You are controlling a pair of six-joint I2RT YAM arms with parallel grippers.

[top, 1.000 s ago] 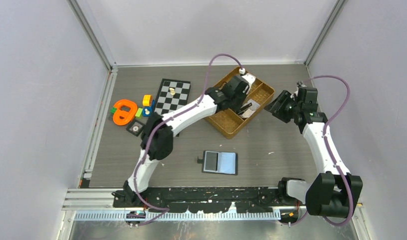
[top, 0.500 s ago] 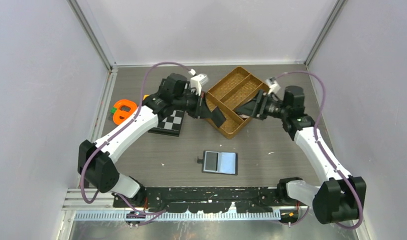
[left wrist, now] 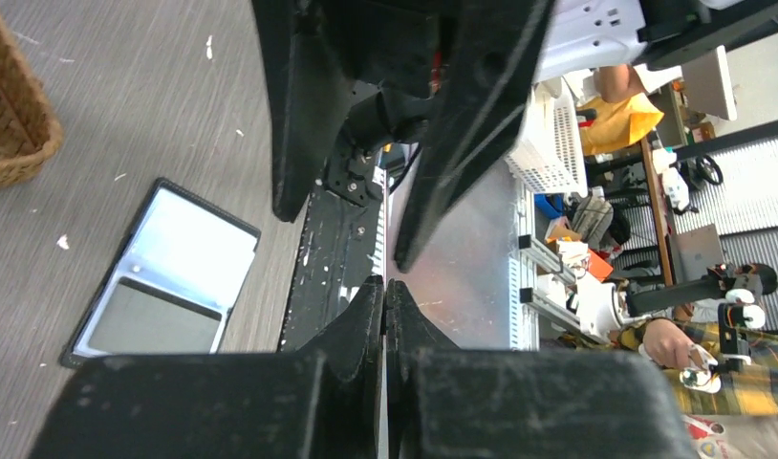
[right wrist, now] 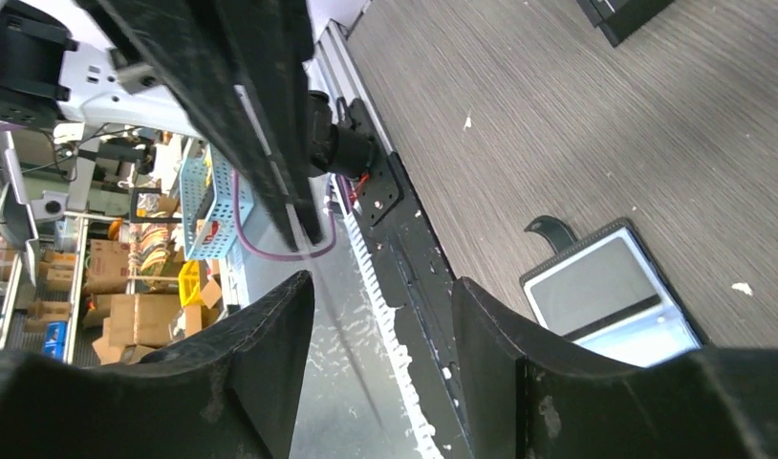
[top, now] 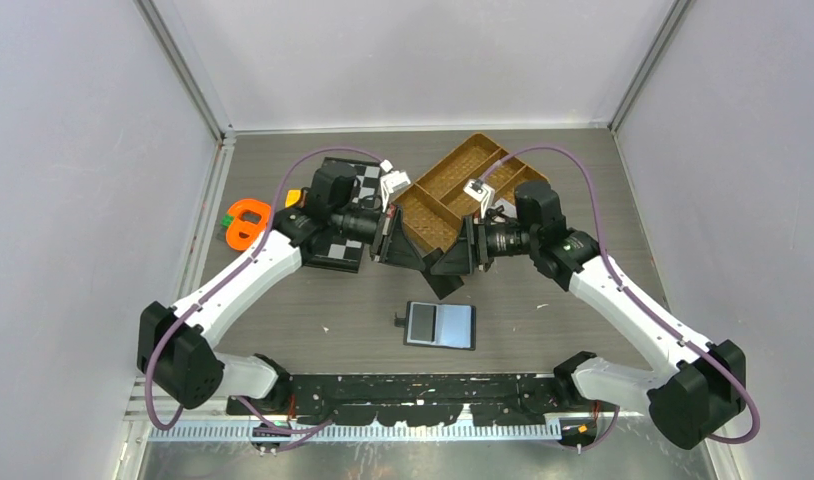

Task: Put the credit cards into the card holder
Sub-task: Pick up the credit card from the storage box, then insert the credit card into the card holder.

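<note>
The card holder [top: 440, 325] lies open on the table near the front, bluish-grey pockets up; it shows in the left wrist view [left wrist: 165, 277] and the right wrist view [right wrist: 610, 287]. A black credit card shows between the grippers in the top external view. My left gripper [top: 415, 256] and right gripper [top: 443, 278] hang close together, tips facing, above the table between the tray and the card holder. The left gripper [left wrist: 385, 282] is shut, holding the thin black card, which sticks out from its fingertips. The right gripper [right wrist: 380, 282] is open and empty.
A brown woven divided tray [top: 453, 180] stands at the back centre, partly under the right arm. A black-and-white chessboard [top: 335, 250] lies under the left arm. An orange toy and coloured blocks [top: 246, 221] sit at the left.
The left gripper left the tray and swung toward the centre. The right gripper moved from the tray's right side toward it. Both now meet in front of the tray.
</note>
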